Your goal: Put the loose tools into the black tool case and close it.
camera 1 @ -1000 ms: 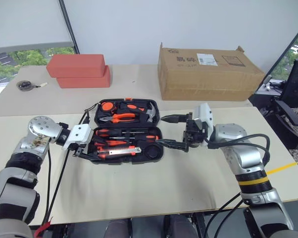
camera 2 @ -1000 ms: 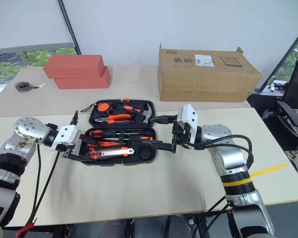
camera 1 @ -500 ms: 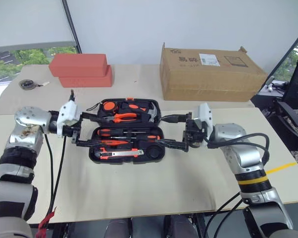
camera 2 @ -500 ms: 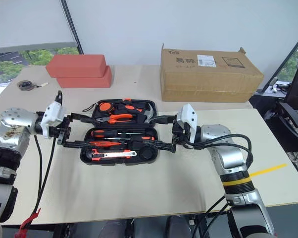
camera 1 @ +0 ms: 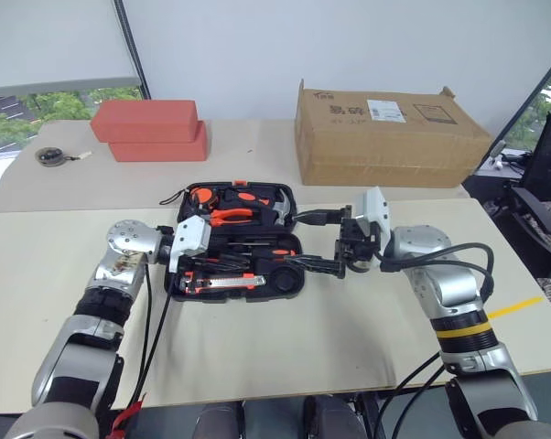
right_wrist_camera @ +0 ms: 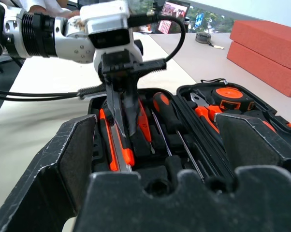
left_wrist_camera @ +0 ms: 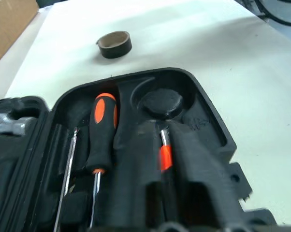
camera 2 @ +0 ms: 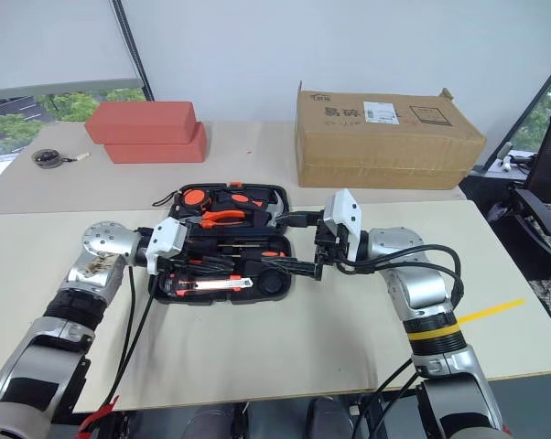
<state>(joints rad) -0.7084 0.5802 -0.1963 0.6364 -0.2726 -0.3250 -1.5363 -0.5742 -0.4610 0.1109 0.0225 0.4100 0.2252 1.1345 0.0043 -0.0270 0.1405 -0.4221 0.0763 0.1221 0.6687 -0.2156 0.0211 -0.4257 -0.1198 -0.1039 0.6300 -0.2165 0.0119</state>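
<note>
Left eye view gives me a pale beige worktop (camera 1: pixel 285 357) with the black tool case (camera 1: pixel 234 240) lying open near its middle, pliers and a hammer in the far half, screwdrivers (camera 1: pixel 243 249) and the utility knife (camera 1: pixel 222 283) in the near half. My left hand (camera 1: pixel 222 262) reaches in over the near half from the case's left end, fingers clenched together; whether they pinch a tool I cannot tell. My right hand (camera 1: pixel 314 242) sits at the case's right end, fingers spread wide, one by each half. In the left wrist view a small tape ring (left_wrist_camera: pixel 114 44) lies on the worktop beyond the case. Behind stands a second worktop with two red boxes (camera 1: pixel 150 129), a cardboard box (camera 1: pixel 390 134) and a tape measure (camera 1: pixel 48 156), then a white wall and windows.
</note>
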